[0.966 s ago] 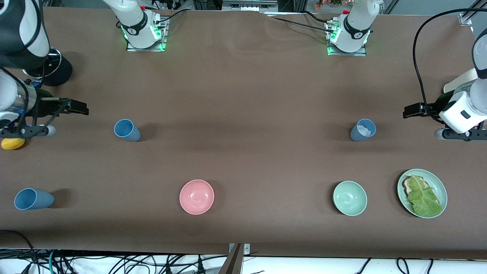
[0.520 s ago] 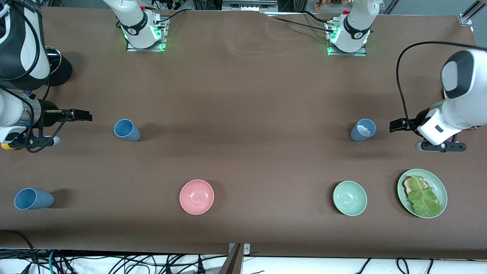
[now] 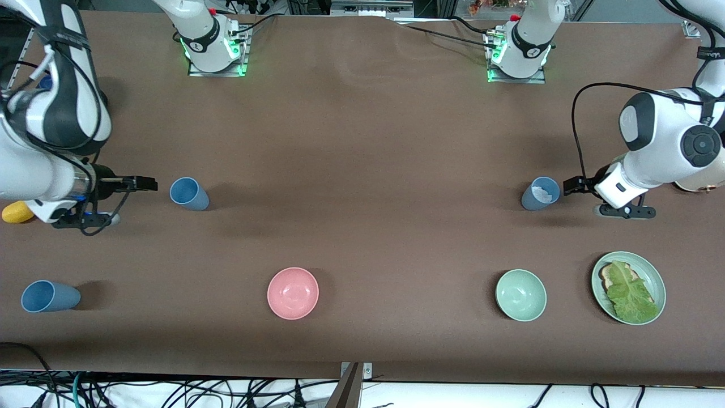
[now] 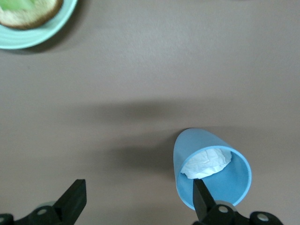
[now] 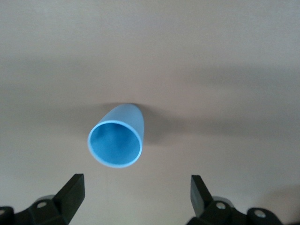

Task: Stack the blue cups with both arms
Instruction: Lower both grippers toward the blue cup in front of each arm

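Beside each wide-open, empty gripper, left (image 3: pixel 572 185) and right (image 3: pixel 148 183), stands a blue cup (image 3: pixel 541 194) ungrasped.

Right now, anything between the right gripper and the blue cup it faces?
Nothing: the front view shows bare table between the open right gripper and the blue cup; the right wrist view agrees.

My brown cloth-covered counter (image 3: pixel 362 170) is evenly lit; black cables (image 3: pixel 170 391) tangle on the white floor along its near edge.
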